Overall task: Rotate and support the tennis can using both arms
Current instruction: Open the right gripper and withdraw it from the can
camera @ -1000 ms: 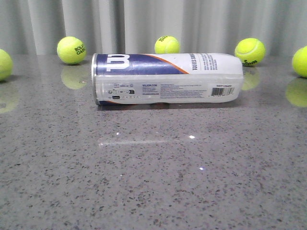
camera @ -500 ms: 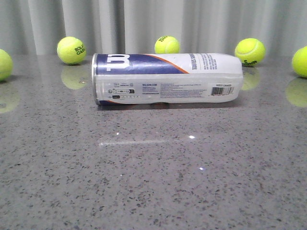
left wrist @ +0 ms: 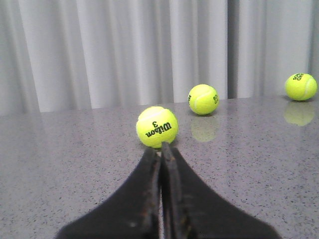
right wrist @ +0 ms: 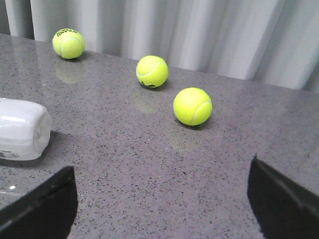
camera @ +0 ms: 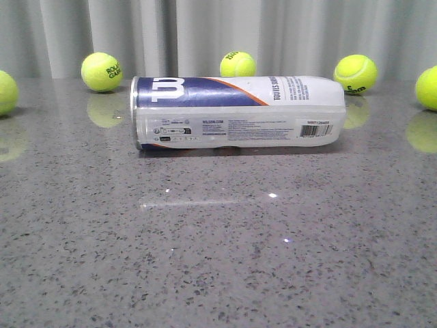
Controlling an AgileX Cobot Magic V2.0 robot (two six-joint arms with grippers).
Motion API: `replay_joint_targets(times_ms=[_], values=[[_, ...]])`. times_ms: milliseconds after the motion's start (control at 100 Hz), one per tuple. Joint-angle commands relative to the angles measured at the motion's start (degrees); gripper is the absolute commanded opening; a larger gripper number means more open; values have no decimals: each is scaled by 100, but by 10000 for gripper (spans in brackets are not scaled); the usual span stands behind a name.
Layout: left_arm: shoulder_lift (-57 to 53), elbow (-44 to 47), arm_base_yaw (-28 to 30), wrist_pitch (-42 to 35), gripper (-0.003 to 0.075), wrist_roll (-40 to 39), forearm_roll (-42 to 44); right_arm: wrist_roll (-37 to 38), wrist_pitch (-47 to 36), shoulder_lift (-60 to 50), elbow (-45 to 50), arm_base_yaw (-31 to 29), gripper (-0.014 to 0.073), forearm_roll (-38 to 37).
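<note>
Both grippers are off the can: the left gripper [left wrist: 160,149] has its fingers pressed together on nothing, pointing at a ball [left wrist: 156,127] marked Wilson 3, while the right gripper [right wrist: 162,199] is spread wide, its two fingers at the edges of the right wrist view with bare table [right wrist: 149,164] between them. In the front view the can [camera: 235,113] lies on its side across the table, silver rim to the left, rounded end to the right, barcode facing the camera, and neither arm appears there. That rounded end [right wrist: 22,129] shows in the right wrist view, near the right gripper but apart from it. The wide spread probably readies that arm to take this end; the arm is already moving.
</note>
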Motion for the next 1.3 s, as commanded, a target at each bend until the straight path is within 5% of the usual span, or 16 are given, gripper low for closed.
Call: replay_joint_targets(times_ms=[0, 190, 480, 880, 1290], values=[[-226, 274, 9, -488, -21, -45, -50, 100, -631, -11, -54, -35, 655, 25], [-226, 274, 9, -488, -21, -45, -50, 108, -845, -11, -54, -35, 507, 25], [-226, 274, 9, -488, -21, -45, -50, 108, -810, -11, -54, -35, -76, 25], [-226, -110, 9, -594, -21, -45, -582, 108, -752, -11, -54, -35, -66, 25], [1377, -3038, 9, 2505, -21, -45, -828, 108, -752, -11, -54, -35, -66, 25]])
